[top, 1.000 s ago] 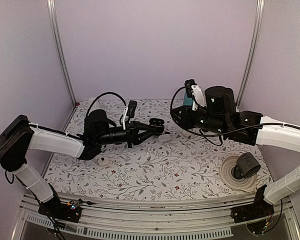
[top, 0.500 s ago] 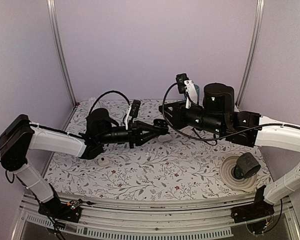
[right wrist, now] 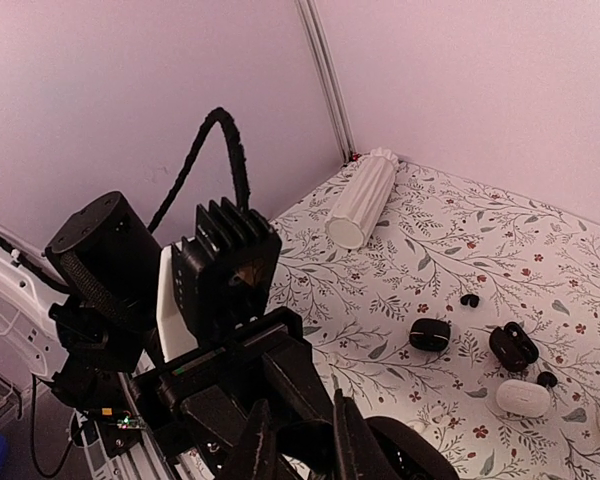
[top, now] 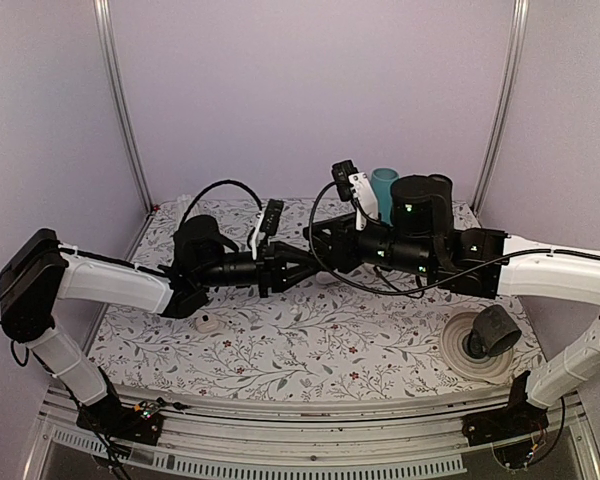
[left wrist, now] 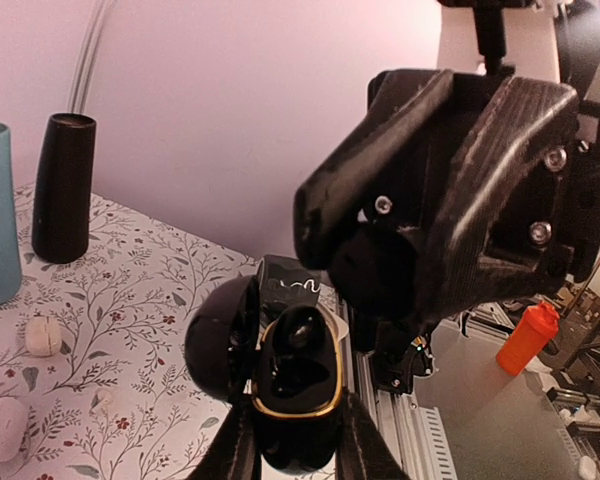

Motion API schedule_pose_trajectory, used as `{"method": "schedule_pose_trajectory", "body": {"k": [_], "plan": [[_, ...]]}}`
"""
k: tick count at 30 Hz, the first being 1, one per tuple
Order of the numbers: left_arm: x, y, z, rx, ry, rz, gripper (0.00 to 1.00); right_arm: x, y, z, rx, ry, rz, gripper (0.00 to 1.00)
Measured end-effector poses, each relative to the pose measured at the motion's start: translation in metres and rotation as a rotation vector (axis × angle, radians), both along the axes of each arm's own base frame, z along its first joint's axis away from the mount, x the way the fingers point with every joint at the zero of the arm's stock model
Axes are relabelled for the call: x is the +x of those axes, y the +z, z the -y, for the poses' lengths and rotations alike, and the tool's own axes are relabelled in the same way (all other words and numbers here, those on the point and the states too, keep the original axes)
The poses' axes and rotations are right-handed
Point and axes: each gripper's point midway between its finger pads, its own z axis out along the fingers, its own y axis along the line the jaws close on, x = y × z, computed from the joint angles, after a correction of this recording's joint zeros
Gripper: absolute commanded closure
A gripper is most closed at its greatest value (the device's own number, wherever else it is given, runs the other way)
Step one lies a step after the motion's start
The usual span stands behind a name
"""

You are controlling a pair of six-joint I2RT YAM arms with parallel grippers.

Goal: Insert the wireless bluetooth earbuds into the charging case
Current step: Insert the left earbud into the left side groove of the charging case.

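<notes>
**Q:** Floral table [top: 310, 350], task stage?

**A:** Midway, seemingly. The left gripper [left wrist: 295, 445] is clamping the open case [left wrist: 298, 400] aloft, with one earbud [left wrist: 298, 328] apparently sitting inside and another probably remaining.

**Q:** Change since earlier?

**A:** The right gripper [right wrist: 300, 440] is arriving from the right, now hovering at the case. Its grip cannot be told.

The right gripper [top: 318, 236] swings further left, now just above the open case [left wrist: 296, 392] in the left gripper [top: 320, 262], uncovering a teal cup [top: 383, 185].
</notes>
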Motion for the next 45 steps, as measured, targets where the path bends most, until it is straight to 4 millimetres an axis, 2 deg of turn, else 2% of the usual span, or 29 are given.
{"method": "schedule_pose_trajectory", "body": {"k": [14, 45], "plan": [[-0.001, 0.01, 0.0, -0.008, -0.004, 0.019, 1.0, 0.0, -0.002, -0.001, -0.01, 0.002, 0.005, 0.84], [-0.004, 0.014, -0.002, 0.002, 0.0, 0.033, 1.0, 0.001, -0.007, -0.003, -0.035, -0.012, 0.024, 0.84]]}}
